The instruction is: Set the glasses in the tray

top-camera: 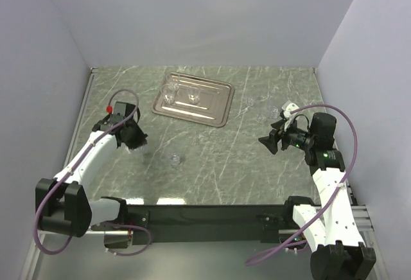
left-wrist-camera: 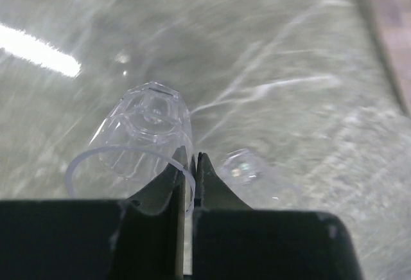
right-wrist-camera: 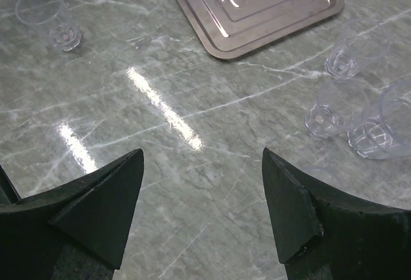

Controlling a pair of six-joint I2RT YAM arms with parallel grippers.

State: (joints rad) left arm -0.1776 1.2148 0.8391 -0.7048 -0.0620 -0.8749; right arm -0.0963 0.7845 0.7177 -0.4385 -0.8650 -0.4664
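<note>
Left wrist shows left end effector (left-wrist-camera: 192, 159) pinching a clear faceted glass (left-wrist-camera: 146, 129) by its rim; right end effector (right-wrist-camera: 202, 164) spread.

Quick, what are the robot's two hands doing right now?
Left gripper: closed, pinching the rim of a glass.
Right gripper: open, holding nothing.

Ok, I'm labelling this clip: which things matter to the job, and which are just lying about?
Job: tray; two glasses in it; pinched glass in left end effector; lone glass; three clustered glasses.
Just there: purple cables; marble table.
</note>
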